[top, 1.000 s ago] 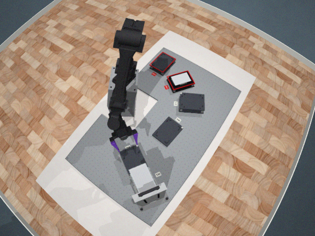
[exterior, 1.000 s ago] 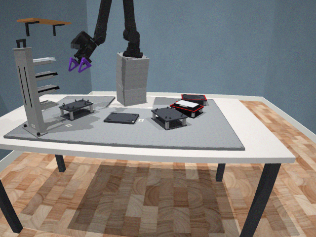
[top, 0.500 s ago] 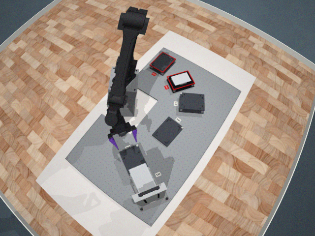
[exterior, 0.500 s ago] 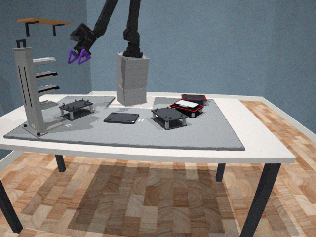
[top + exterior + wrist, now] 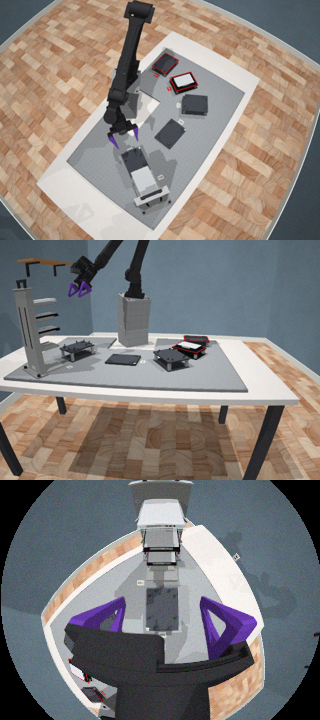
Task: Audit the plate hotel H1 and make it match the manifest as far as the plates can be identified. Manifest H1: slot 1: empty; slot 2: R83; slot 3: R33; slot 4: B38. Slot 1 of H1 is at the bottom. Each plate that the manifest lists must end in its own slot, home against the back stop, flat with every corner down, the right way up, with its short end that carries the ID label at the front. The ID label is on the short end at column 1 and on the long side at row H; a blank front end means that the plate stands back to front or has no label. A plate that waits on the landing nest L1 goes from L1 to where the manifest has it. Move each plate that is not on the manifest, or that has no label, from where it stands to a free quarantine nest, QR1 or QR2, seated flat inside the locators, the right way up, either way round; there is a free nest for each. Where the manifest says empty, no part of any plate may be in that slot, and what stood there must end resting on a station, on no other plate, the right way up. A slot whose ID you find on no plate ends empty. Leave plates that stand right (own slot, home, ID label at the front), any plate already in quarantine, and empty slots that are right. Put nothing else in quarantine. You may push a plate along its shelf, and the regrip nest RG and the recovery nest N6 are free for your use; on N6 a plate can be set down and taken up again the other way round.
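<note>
The hotel H1 [image 5: 31, 329] stands at the mat's left end and also shows from above in the top view [image 5: 148, 180]. Its top shelf holds a white plate [image 5: 44, 301]. The two shelves below each hold a dark plate [image 5: 46, 315] [image 5: 49, 329]. The bottom shelf [image 5: 49, 345] looks bare. No ID labels are readable. My gripper [image 5: 78, 289] is open and empty, high in the air in front of the hotel's top shelf and apart from it. It also shows in the top view [image 5: 123, 138] and in the wrist view [image 5: 163, 620].
A raised dark nest [image 5: 77, 349] stands just in front of the hotel. A flat dark nest [image 5: 123, 359] lies mid-mat. Another raised nest [image 5: 171, 358] is to the right. One red-framed nest holds a white plate [image 5: 189, 346]; the other [image 5: 196, 338] looks bare. The arm's pedestal [image 5: 133, 320] stands behind.
</note>
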Controlling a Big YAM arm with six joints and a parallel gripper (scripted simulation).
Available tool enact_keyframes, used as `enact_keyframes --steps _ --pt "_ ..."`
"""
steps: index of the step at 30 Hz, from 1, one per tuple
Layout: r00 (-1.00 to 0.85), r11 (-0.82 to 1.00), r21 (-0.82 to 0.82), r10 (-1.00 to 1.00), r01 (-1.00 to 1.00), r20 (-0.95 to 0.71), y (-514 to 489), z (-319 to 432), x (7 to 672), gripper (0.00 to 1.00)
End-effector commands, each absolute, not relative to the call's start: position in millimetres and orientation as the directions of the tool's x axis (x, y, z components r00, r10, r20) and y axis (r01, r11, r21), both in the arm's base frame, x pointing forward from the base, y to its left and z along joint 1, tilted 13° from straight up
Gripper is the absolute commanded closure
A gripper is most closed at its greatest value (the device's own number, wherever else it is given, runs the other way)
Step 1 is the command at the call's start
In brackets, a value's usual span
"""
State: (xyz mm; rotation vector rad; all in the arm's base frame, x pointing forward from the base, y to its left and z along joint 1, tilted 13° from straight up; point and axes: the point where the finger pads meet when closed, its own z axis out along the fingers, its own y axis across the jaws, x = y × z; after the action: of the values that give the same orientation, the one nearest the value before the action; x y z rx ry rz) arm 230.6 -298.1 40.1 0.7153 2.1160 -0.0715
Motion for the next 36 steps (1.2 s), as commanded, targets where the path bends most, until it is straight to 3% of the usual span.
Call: enact_keyframes --steps 1,15,17,32,36 --pt "-0.438 0.845 0.159 0.414 0.51 -0.798 -321 73 235 0.0" --pt "-0.439 0.848 0.153 0.408 0.508 -0.801 -325 115 227 0.0" --pt "-0.461 0.847 0.185 0.44 0.499 -0.771 -303 79 228 0.0" --pt "-0.452 0.838 0.2 0.456 0.507 -0.766 -297 36 236 0.0" --pt "-0.429 0.85 0.162 0.407 0.502 -0.806 -321 62 250 0.0"
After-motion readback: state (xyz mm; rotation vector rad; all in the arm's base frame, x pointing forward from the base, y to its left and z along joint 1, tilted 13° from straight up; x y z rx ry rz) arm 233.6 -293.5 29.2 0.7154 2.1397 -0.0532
